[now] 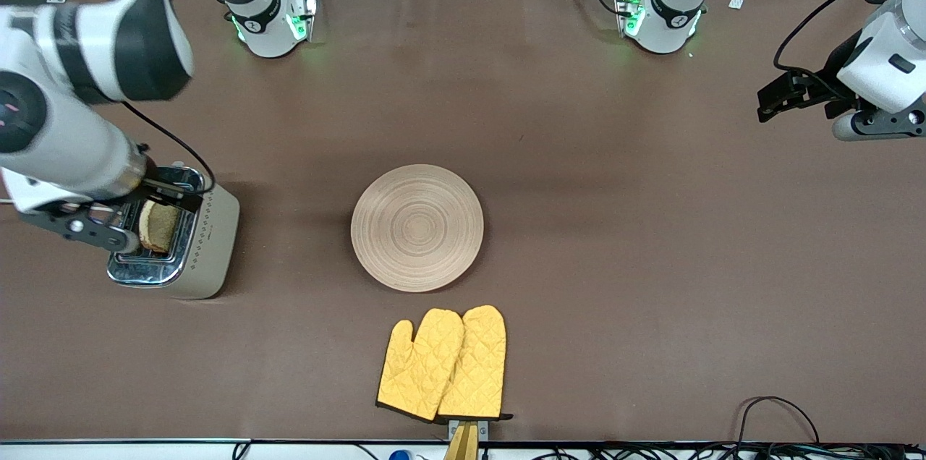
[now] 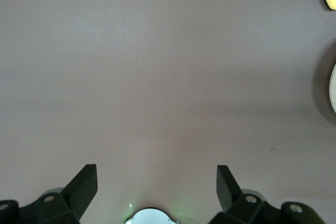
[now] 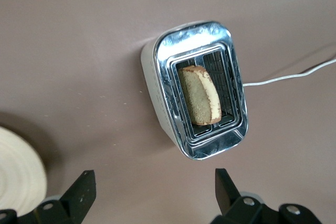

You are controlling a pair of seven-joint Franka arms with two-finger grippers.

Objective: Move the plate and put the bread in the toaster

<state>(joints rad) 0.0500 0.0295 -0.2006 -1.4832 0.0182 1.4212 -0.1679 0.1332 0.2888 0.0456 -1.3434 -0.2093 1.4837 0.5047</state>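
The bread (image 1: 158,226) stands leaning in a slot of the cream toaster (image 1: 213,243) at the right arm's end of the table; the right wrist view shows the slice (image 3: 198,95) sticking up out of the chrome top (image 3: 231,135). My right gripper (image 1: 108,225) hangs over the toaster, open and empty (image 3: 152,192). The round light-wood plate (image 1: 417,227) lies bare at the table's middle; its edge shows in the right wrist view (image 3: 18,171). My left gripper (image 1: 872,129) waits open and empty (image 2: 157,187) above bare table at the left arm's end.
A pair of yellow oven mitts (image 1: 445,366) lies nearer to the front camera than the plate. The toaster's white cord (image 3: 289,77) runs off across the brown table cover. Cables lie along the front edge (image 1: 774,416).
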